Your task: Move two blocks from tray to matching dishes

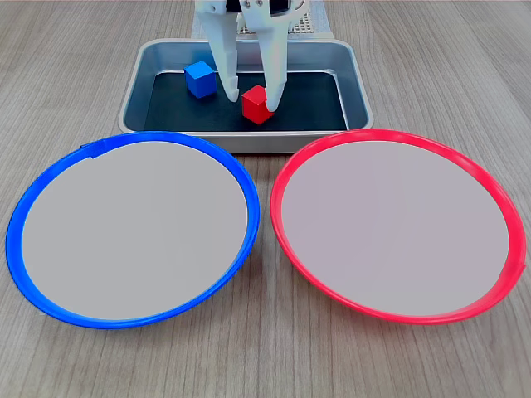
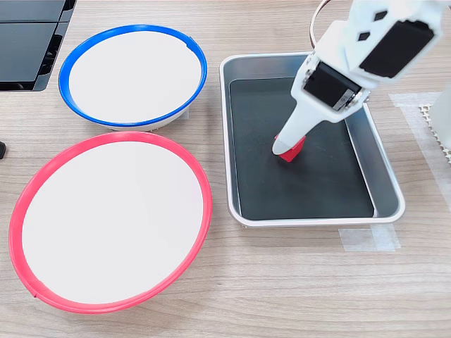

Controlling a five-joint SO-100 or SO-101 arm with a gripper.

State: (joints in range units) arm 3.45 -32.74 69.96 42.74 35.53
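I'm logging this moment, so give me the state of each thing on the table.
Red block: in the tray, between the open gripper fingers.
Blue block: in the tray, untouched.
Tray: holds both blocks.
Blue dish: empty.
Red dish: empty.
Gripper: open, lowered around the red block.

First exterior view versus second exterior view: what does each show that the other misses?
Only the first exterior view shows the blue block and both fingers astride the red block. Only the second exterior view shows the black items at its top left, tape on the table and the arm's upper body. Both share the tray, the blue-rimmed dish, the red-rimmed dish, the red block and the gripper.
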